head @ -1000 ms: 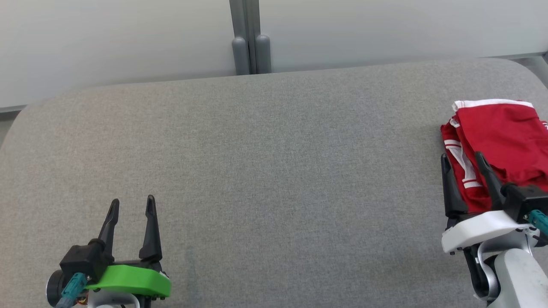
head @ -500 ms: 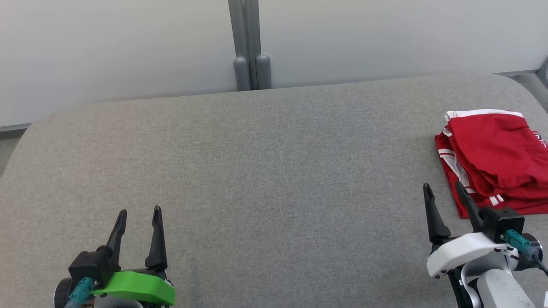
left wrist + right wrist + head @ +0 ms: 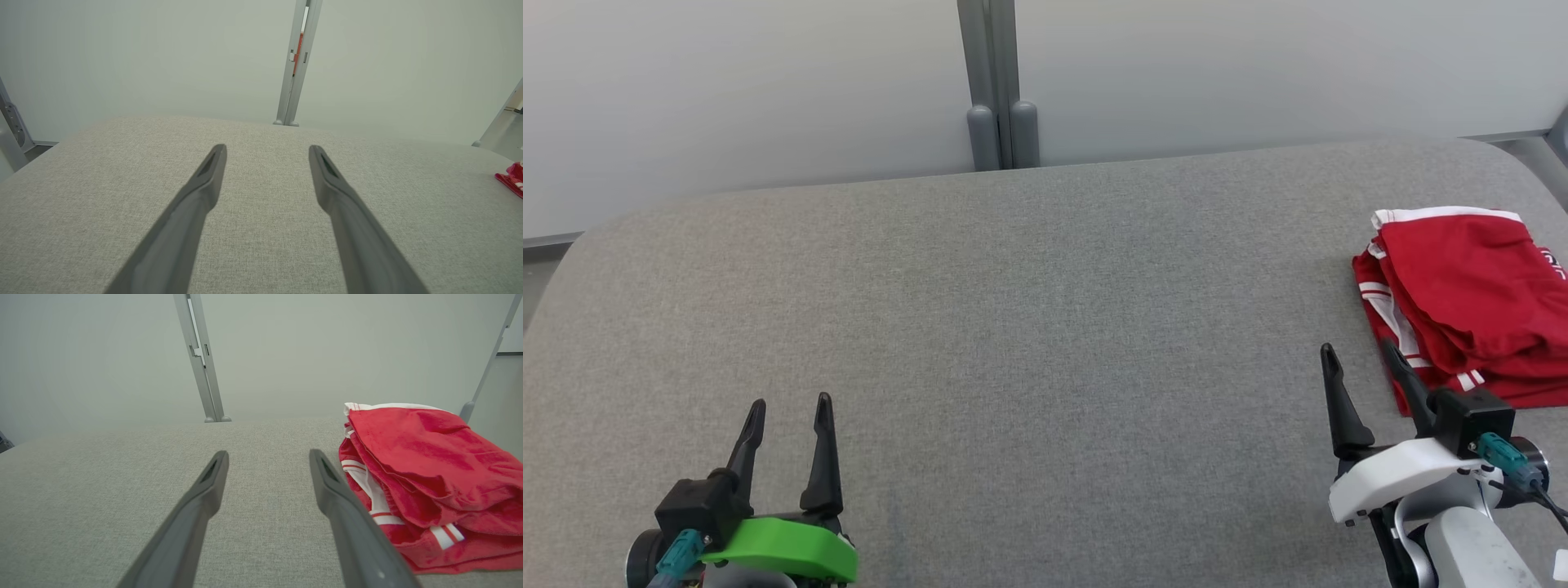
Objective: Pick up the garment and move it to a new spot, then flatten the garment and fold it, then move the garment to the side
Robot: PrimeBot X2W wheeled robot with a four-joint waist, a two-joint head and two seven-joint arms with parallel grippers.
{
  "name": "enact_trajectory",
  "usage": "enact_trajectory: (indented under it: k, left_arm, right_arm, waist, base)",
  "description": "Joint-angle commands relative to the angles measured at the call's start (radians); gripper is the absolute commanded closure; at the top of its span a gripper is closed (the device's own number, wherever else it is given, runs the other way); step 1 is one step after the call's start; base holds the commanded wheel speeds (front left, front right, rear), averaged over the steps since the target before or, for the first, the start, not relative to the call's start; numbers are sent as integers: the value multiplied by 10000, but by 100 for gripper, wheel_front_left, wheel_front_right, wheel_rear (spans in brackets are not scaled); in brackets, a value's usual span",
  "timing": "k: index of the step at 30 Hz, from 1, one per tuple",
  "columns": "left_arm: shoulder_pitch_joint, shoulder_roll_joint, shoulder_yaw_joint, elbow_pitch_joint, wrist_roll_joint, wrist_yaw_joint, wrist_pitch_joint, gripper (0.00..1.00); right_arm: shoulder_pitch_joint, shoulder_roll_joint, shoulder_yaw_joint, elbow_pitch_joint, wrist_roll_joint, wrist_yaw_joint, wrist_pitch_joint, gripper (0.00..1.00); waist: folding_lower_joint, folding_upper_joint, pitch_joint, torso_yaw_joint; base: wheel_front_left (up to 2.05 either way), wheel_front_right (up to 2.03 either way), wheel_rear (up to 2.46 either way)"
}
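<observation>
The garment [image 3: 1470, 294] is red with white stripes and a white hem, folded into a small stack at the far right of the grey padded table [image 3: 1045, 327]. It also shows large in the right wrist view as the garment [image 3: 425, 473] and as a sliver of garment [image 3: 512, 179] at the right edge of the left wrist view. My right gripper [image 3: 1357, 355] stands open just left of and in front of the stack, holding nothing. At the lower left my left gripper [image 3: 788, 404] is open and empty, far from the cloth.
A pale wall with a grey vertical post [image 3: 1001, 82] runs behind the table. The table's rounded right corner [image 3: 1523, 163] lies just beyond the stack. Bare grey fabric stretches between the two arms.
My right gripper has pulled back off the garment, toward me and slightly left, leaving the stack lying alone. The camera tilted a little; the left arm has barely moved.
</observation>
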Motion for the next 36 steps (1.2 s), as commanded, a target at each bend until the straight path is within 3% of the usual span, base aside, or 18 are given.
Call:
enact_trajectory:
  k: [1,11,12,21,36]
  left_arm:
    - [135,19,22,0,37,-28,3,0]
    - [133,19,92,24,115,-28,3,0]
    - [136,19,98,24,109,-28,3,100]
    - [269,-89,51,728,-55,2,28,100]
    - [57,-68,294,510,-2763,-2,777,100]
  right_arm:
    - [-117,-23,12,-22,-90,-20,-42,0]
    - [-135,45,-72,-33,-232,-20,-41,0]
    - [-130,54,-79,-17,-221,-20,-43,100]
    - [522,298,-11,685,1,2,92,100]
    - [463,432,-340,321,2759,-1,829,100]
  waist:
    - [0,0,19,16]
    - [0,0,52,74]
    - [0,0,55,73]
    - [0,0,55,78]
    - [0,0,53,123]
  base:
    - [0,0,0]
    - [0,0,0]
    - [0,0,0]
    - [0,0,0]
    - [0,0,0]
